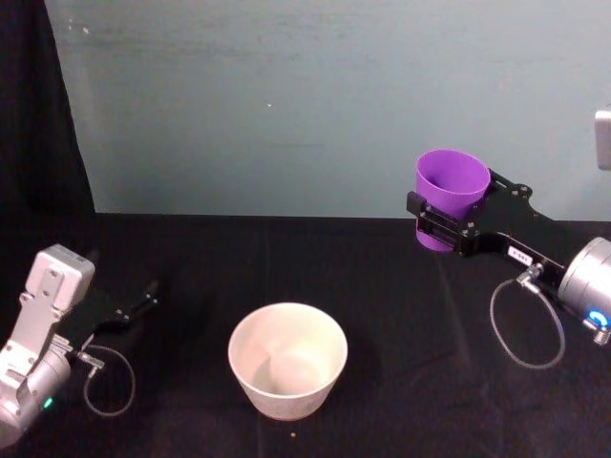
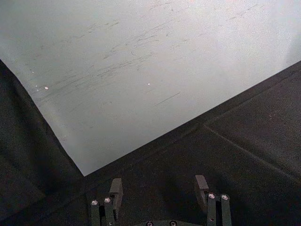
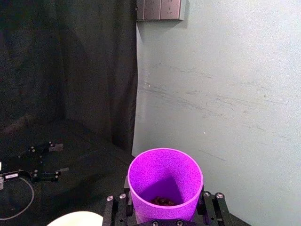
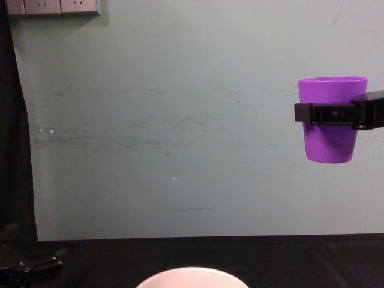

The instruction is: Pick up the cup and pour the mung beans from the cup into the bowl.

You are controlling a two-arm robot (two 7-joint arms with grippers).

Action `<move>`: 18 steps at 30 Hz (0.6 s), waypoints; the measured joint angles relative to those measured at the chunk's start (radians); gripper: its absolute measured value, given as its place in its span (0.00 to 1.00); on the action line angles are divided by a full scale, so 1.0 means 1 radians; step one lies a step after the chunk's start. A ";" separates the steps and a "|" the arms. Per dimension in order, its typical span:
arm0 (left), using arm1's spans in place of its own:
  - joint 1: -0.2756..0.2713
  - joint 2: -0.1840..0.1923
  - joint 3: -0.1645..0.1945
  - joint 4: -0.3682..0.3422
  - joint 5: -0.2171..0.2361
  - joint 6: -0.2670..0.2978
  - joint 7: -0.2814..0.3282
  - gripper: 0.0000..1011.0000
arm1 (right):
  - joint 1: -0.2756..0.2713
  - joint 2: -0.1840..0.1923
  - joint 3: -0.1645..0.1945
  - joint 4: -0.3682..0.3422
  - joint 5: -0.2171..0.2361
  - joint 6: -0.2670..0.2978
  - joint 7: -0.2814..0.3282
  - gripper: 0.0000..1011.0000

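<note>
Right gripper (image 1: 447, 224) is raised at the right, its black fingers clamped on the smooth purple plastic cup (image 1: 451, 183). The cup is upright and tapered, with dark mung beans (image 3: 164, 201) in its bottom. It hangs in the air, right of and beyond the round white bowl (image 1: 286, 396) on the black cloth table (image 1: 410, 391). Left gripper (image 1: 143, 298) is low at the left, fingers apart, holding nothing.

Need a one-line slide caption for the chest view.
Right gripper holds the purple cup upright in the air, up and right of the white bowl.
</note>
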 joint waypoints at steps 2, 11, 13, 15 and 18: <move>0.000 0.000 0.000 0.000 0.000 0.000 0.000 0.99 | 0.000 0.000 0.000 0.000 0.000 0.000 0.000 0.73; 0.000 0.000 0.000 0.000 0.000 0.000 0.000 0.99 | 0.000 0.000 0.000 0.000 0.000 0.000 0.000 0.73; 0.000 0.000 0.000 0.000 0.000 0.000 0.000 0.99 | 0.000 0.000 0.000 0.000 0.000 0.000 0.000 0.73; 0.000 0.000 0.000 0.000 0.000 0.000 0.000 0.99 | 0.000 0.000 0.000 0.000 0.000 0.000 0.000 0.73; 0.000 0.000 0.000 0.000 0.000 0.000 0.000 0.99 | 0.000 0.000 0.000 0.000 0.000 0.000 0.000 0.73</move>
